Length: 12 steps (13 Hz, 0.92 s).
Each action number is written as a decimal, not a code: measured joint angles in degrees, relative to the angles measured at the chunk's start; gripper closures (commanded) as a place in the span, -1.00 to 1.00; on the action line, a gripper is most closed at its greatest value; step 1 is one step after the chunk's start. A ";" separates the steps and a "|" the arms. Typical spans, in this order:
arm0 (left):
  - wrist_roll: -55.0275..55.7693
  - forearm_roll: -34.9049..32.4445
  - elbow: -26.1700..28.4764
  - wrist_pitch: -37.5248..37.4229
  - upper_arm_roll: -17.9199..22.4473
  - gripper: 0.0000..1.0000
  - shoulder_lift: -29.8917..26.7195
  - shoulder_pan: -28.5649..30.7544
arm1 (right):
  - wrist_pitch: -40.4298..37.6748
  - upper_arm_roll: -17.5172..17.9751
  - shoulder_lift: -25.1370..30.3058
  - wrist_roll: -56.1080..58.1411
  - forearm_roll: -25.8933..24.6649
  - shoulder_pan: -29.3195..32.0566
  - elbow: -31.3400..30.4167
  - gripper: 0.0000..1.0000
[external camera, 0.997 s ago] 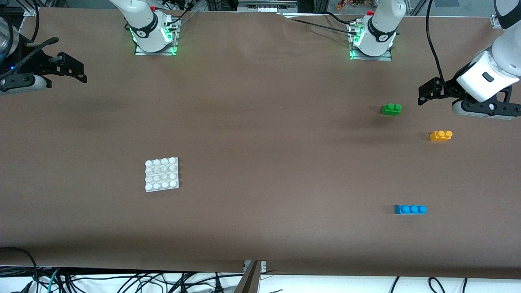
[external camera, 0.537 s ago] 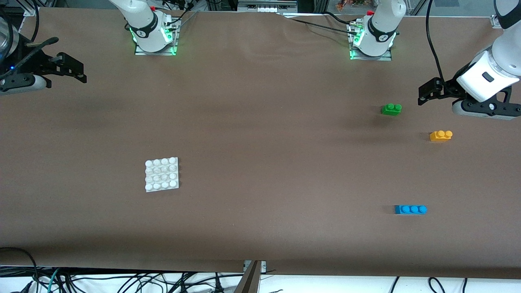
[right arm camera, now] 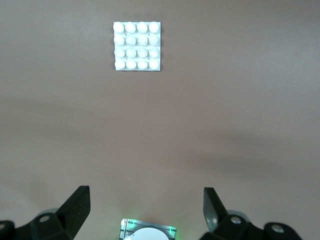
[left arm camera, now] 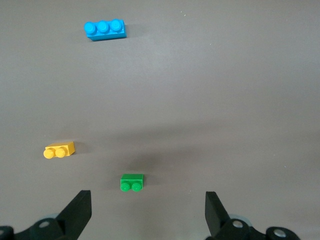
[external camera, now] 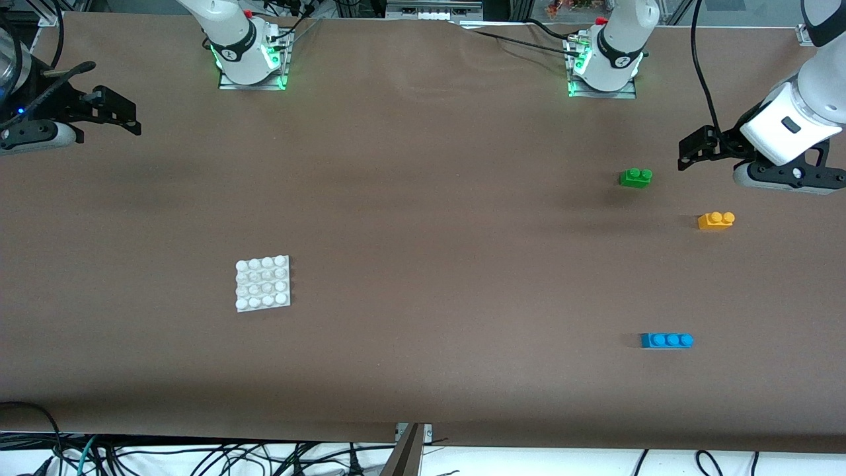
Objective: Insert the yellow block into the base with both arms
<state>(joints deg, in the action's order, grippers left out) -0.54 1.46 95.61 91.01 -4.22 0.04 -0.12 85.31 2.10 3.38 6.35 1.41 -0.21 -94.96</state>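
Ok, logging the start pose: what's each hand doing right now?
Left hand: open, holding nothing.
Right hand: open, holding nothing.

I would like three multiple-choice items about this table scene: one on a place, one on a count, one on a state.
1. Which brick lies nearest to the front camera?
A. the green brick
B. the yellow block
C. the blue brick

2. How many studs does the base carry?
A. nine
B. sixteen
C. twenty-five

3. In what state is the left gripper?
A. open and empty
B. shut on the yellow block
C. shut on the green brick

Answers:
1. C: the blue brick lies lowest in the front view.
2. B: the right wrist view shows four rows of four.
3. A: its fingers stand wide apart, with all bricks on the table. The right gripper is open too, over its arm's end of the table.
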 measured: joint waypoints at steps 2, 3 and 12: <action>0.00 0.00 -0.01 -0.05 -0.02 -1.00 0.00 0.00 | 0.00 0.00 -0.03 0.00 0.00 0.00 0.00 -1.00; 0.00 0.00 -0.01 -0.05 -0.02 -1.00 0.00 0.00 | 0.00 0.00 -0.03 0.00 0.00 0.00 0.00 -1.00; 0.00 0.00 -0.03 -0.07 -0.02 -1.00 0.00 0.00 | 4.12 0.00 -1.20 0.00 0.00 0.00 -1.80 -1.00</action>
<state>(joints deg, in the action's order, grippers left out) -0.54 1.46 95.58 90.94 -4.24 0.04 -0.12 89.43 2.10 2.18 6.35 1.41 -0.21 -96.76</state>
